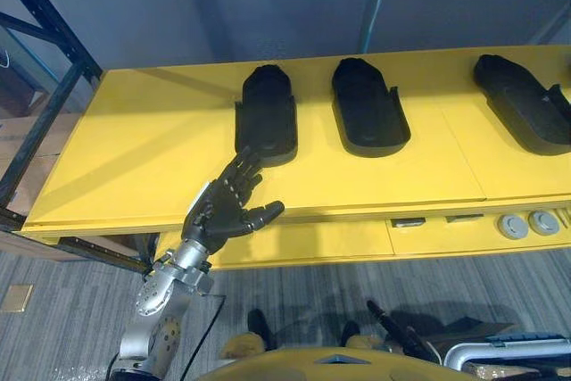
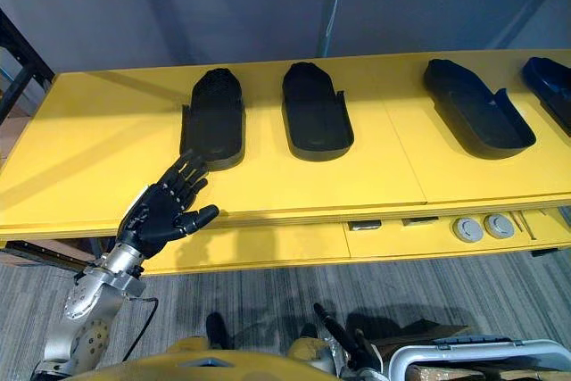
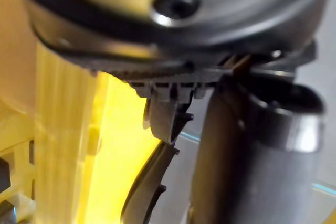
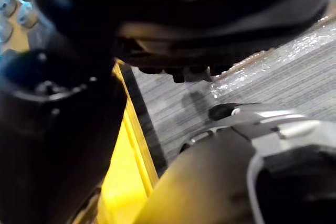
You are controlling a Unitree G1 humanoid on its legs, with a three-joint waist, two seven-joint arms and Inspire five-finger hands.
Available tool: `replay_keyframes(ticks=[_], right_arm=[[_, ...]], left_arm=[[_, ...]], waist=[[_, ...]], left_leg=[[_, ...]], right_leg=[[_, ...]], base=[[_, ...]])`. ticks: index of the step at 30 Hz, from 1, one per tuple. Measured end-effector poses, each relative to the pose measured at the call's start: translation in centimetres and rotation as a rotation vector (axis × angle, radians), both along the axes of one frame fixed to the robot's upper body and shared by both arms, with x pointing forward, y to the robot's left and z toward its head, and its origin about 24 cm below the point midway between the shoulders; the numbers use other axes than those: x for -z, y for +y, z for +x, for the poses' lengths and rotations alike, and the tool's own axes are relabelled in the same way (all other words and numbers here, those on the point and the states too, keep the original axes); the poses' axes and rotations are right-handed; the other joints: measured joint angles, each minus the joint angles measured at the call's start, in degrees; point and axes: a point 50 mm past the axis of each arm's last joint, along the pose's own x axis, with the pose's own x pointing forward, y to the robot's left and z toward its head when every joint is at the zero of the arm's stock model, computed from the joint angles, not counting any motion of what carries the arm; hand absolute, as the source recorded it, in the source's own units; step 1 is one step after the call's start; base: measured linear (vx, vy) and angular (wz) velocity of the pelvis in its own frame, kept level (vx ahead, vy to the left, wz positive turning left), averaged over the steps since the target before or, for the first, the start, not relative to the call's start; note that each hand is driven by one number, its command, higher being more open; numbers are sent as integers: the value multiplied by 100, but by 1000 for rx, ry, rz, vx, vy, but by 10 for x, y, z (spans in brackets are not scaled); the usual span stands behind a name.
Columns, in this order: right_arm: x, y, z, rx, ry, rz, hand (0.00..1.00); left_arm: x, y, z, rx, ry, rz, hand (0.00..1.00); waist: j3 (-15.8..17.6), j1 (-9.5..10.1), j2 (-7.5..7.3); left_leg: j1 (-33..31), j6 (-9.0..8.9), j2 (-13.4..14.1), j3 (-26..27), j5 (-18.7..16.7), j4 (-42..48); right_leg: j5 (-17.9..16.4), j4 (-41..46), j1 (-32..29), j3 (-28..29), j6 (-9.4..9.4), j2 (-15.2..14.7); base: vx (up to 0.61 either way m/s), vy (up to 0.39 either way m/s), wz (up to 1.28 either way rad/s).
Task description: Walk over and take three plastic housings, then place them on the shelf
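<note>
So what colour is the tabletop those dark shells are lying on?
The tabletop is bright yellow, clearest in the right eye view.

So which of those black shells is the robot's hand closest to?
The leftmost housing: its near end sits right by the fingertips of the left hand. The next housing and those beyond lie farther right on the yellow surface.

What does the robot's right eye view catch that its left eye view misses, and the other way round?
Right eye view: a fourth dark housing at the far right. Left eye view: a tan square on the floor at left. Both: the yellow table, three black housings, and the left robot hand, open by the front edge.
</note>
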Motion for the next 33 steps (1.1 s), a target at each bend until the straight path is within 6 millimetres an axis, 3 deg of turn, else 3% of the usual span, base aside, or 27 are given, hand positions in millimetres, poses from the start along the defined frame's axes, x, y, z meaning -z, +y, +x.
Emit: replay_keyframes(ticks=[21,23,28,29,31,33], right_arm=[[0,3,2,-8,-5,5,100],[0,2,1,4,-2,6,100],[1,2,-3,38,5,9,100],[1,2,-5,42,8,10,100],[2,2,-10,58,19,11,100],[2,2,-10,3,31,-9,100]], left_arm=[[-6,-5,6,-10,-42,-16,100],[-17,-5,5,11,-99,-25,100],[-76,1,-2,110,-447,-140,100],[-80,0,-3,126,-478,-155,100],[-90,-6,-4,192,-551,-199,100],[-97,-26,-1,306,-614,-289,100]], waist=[[43,0,-70],[41,9,-71],[-79,45,-69],[-121,50,-68],[-258,58,-78],[-387,89,-99]], left_leg=[[80,-9,-1,67,-26,-1],[90,-13,1,55,-30,-3],[134,-18,36,82,-39,-18],[137,-19,36,101,-41,-20],[155,-20,35,111,-48,-23],[165,-22,43,144,-51,-25]], right_leg=[[3,-7,42,51,8,-7],[9,-13,88,46,17,-8],[24,-33,154,58,38,-8],[28,-40,161,63,41,-7],[51,-102,215,60,60,-4],[71,-116,221,86,55,-3]], base=[[2,3,-1],[16,6,5],[4,0,-1],[0,0,0],[0,0,0],[-4,8,-2]])
